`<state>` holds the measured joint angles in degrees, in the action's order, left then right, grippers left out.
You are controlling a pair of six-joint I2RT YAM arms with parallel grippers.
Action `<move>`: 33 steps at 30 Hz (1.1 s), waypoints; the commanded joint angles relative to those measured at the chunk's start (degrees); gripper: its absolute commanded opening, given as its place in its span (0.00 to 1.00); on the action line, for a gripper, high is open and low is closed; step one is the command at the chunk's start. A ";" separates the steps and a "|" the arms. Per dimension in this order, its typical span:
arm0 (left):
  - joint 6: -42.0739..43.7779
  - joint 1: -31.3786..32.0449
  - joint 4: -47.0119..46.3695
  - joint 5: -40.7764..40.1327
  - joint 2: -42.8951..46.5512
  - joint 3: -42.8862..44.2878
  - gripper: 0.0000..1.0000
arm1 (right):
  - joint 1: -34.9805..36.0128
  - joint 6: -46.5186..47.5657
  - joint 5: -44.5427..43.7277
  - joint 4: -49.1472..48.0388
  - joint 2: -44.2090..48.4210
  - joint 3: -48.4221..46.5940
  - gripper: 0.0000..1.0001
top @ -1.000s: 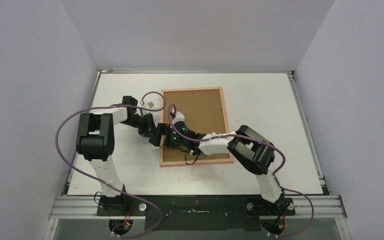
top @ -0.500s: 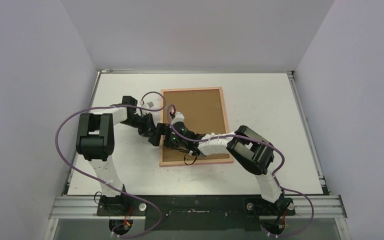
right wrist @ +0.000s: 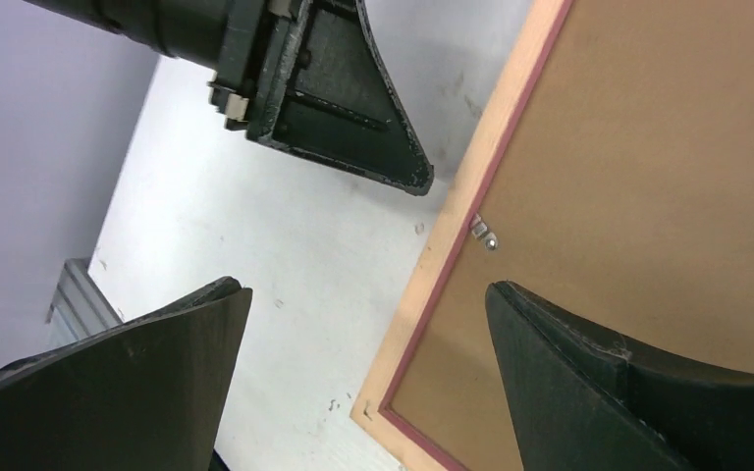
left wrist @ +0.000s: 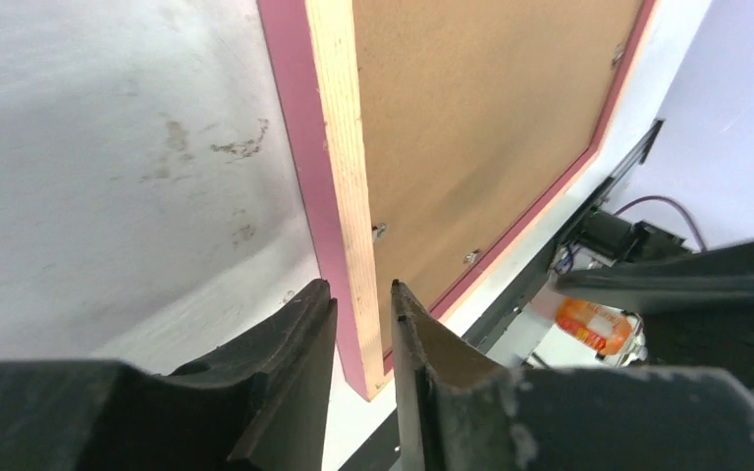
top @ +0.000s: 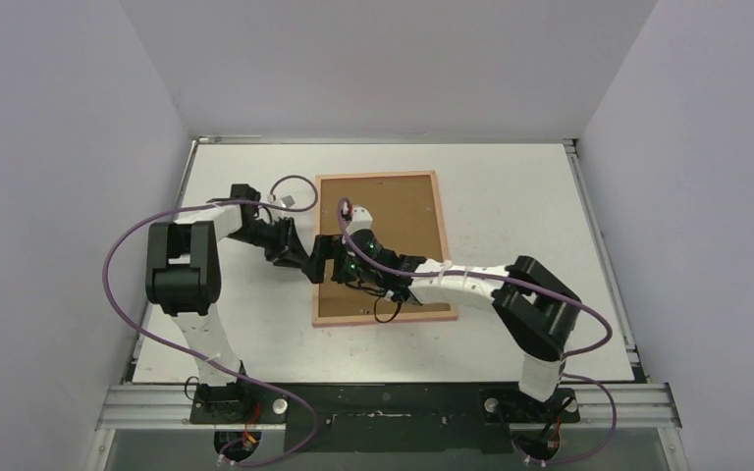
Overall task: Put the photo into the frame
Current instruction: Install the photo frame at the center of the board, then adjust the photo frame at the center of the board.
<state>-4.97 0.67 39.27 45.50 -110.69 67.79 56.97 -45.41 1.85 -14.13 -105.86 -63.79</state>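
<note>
While board (top: 403, 221) fills frame (top: 378, 177): keep it flat.
Left gripper (left wrist: 360, 287): straddles left rail (left wrist: 339, 177), pinch unclear.
Right gripper (right wrist: 365, 288): jaws spread above clip (right wrist: 484, 235).

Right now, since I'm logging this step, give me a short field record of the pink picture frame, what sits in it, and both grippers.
frame: pink-fronted, pale wood-backed rectangular picture frame, back side up on the white table
in frame: plain brown backing board, small metal tabs at its edge
photo: not visible in any view
left gripper: straddles the frame's left rail, jaws close on either side; grip unclear
right gripper: open wide above that rail, holding nothing
</note>
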 commanded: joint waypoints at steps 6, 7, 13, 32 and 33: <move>7.79 -14.50 15.90 2.05 4.37 15.37 0.59 | -1.25 11.53 -15.42 27.96 -5.80 -24.87 0.96; 8.59 -16.29 17.69 1.27 4.13 16.76 0.62 | -1.13 12.09 -16.96 30.88 -8.74 -28.66 0.95; 12.44 -24.02 22.32 -3.22 3.50 20.20 0.77 | -0.81 15.42 -21.97 38.65 -20.76 -44.63 0.90; 16.31 -27.80 23.48 -5.09 5.71 15.82 0.77 | -1.16 20.72 -23.03 35.47 -30.79 -52.34 0.78; 16.42 -27.80 23.45 -4.95 5.67 15.60 0.76 | -1.24 20.91 -22.96 35.55 -31.47 -53.10 0.76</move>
<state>9.78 -26.74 62.35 40.16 -107.87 84.16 55.90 -26.06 -20.16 23.18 -135.48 -113.21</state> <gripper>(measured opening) 0.771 0.781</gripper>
